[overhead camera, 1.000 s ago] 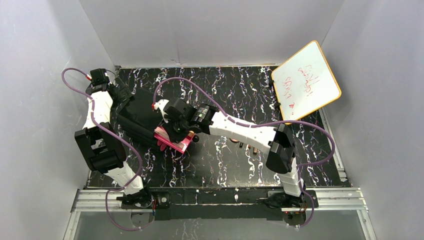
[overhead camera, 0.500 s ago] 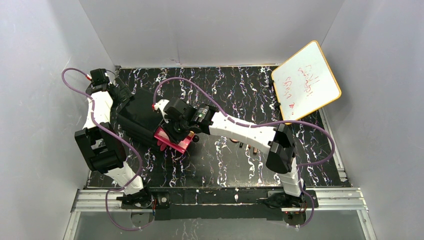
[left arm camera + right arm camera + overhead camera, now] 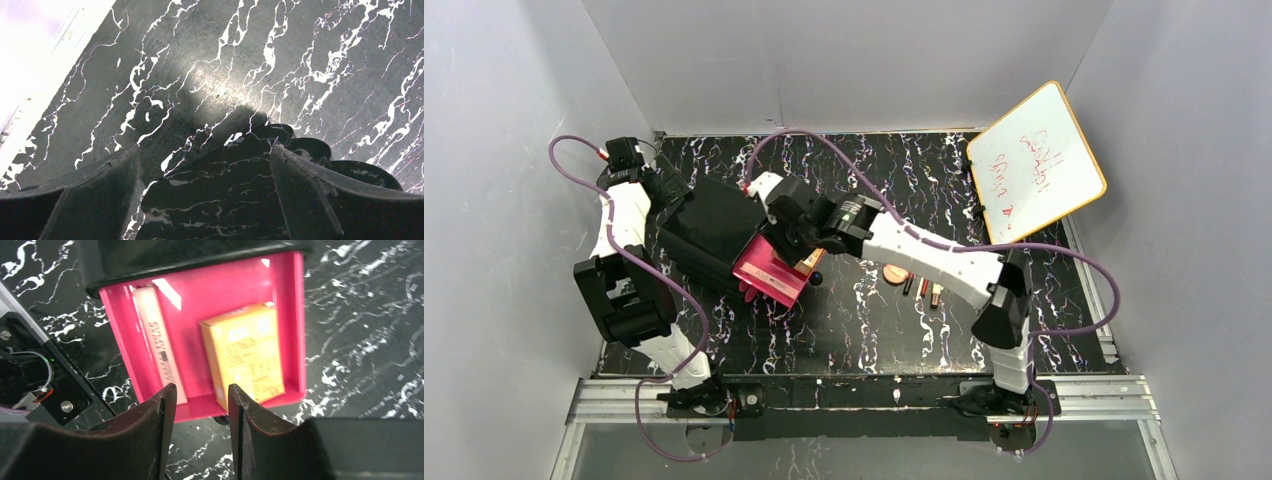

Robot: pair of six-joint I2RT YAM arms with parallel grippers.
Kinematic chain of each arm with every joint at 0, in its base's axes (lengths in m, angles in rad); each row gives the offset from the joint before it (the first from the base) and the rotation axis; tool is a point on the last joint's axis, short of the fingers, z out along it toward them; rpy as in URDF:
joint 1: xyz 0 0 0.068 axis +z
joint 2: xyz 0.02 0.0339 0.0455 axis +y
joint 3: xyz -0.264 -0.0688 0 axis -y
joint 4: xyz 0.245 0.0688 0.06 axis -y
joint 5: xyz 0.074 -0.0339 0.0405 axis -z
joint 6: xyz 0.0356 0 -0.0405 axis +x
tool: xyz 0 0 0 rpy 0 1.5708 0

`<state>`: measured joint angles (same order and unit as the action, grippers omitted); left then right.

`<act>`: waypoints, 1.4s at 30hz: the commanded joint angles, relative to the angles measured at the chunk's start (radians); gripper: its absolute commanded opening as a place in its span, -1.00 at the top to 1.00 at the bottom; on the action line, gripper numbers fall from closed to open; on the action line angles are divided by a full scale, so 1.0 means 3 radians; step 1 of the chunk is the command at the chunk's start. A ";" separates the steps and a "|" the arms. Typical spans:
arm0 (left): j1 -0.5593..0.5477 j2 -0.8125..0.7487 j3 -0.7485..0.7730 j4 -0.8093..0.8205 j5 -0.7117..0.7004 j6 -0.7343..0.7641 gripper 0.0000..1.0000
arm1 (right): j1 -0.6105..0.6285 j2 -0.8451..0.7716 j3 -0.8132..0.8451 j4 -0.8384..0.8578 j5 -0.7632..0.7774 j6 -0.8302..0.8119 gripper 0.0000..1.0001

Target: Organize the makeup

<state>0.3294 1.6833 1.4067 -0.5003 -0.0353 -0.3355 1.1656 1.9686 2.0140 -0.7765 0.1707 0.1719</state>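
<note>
Table (image 3: 904, 180): black top with white marble veining, enclosed by grey walls.

Whiteboard (image 3: 1036, 163): orange-rimmed, tilted at the far right corner of the table. Red writing is seen on it but cannot be read.

Black box (image 3: 714, 225): located at the left of the table, set at an angle.

Left gripper (image 3: 205, 150): seen from the top view at the far left side of the black box. In its wrist view the fingers are spread wide, and a dark glossy body fills the gap between them. Whether it is clamped cannot be told.

Right gripper (image 3: 200, 390): positioned above the near edge of the pink drawer (image 3: 200, 305). The jaws are parted by a narrow gap. Nothing is held between them.

Pink drawer: drawn out from the near right side of the black box and open to view from above.

Yellow packet (image 3: 245, 355): lying flat inside the drawer, in its right half, with printed text facing up.

Long pale pink item (image 3: 160, 345): lying inside the same drawer along the left wall, well apart from the yellow packet. Lettering is seen along its length.

Round peach compact (image 3: 895, 275): resting on the table to the right of the drawer, partly hidden under the right arm.

Pencils (image 3: 923, 290): a few thin sticks lying on the table just beside the compact, on its right. Their exact colours cannot be resolved.
</note>
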 commanded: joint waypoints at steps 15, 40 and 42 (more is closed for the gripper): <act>-0.0065 -0.0100 0.0020 -0.0258 0.0118 0.0101 -0.97 | -0.0199 -0.0184 -0.0581 0.0474 -0.0300 0.0079 0.00; -0.0070 -0.0042 0.0019 -0.0249 0.0118 0.0111 -0.97 | -0.0286 -0.0115 0.0364 -0.0001 0.0123 -0.0219 0.00; -0.0070 -0.0045 0.0016 -0.0246 0.0118 0.0111 -0.97 | -0.0318 -0.0263 0.0286 -0.0087 0.0190 -0.0252 -0.01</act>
<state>0.3294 1.6833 1.4067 -0.5011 -0.0357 -0.3328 1.0920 1.9980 2.0701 -0.7227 0.1474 0.1444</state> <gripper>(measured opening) 0.983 0.501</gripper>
